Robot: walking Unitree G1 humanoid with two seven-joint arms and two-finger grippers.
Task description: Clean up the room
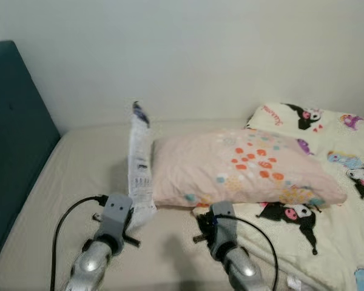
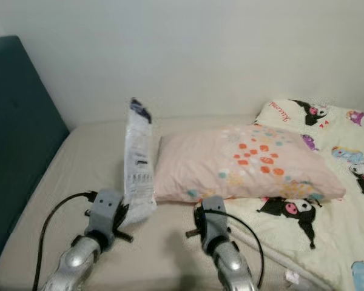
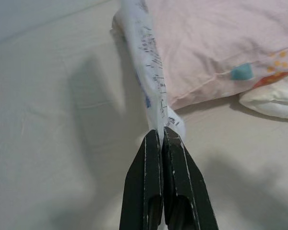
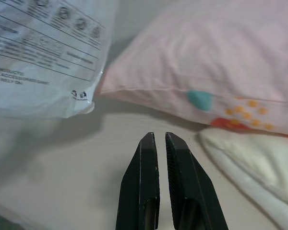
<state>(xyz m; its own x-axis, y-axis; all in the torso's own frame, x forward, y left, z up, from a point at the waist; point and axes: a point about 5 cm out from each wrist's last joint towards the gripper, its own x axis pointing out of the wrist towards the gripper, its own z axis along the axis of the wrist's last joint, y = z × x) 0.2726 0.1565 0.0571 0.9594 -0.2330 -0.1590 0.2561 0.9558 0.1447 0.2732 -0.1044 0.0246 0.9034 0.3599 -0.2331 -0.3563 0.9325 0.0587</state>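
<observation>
You're looking at a beige bed [image 1: 79,176] against a pale wall [image 1: 200,54], with a teal headboard [image 1: 12,139] on the left. Your left tool [image 3: 162,136] pinches the white plastic bag [image 1: 139,163], holding it upright beside the pink pillow [image 1: 242,167]. Your right tool [image 4: 161,141] hovers nearly closed, holding nothing, near the cartoon blanket [image 1: 346,157].

We note a translucent white plastic bag with black print [image 1: 140,167], a pale pink pillow dotted orange and teal [image 1: 242,167], a cream cartoon-print blanket [image 1: 337,200], beige bedsheet [image 1: 79,176], dark teal headboard [image 1: 12,139].
</observation>
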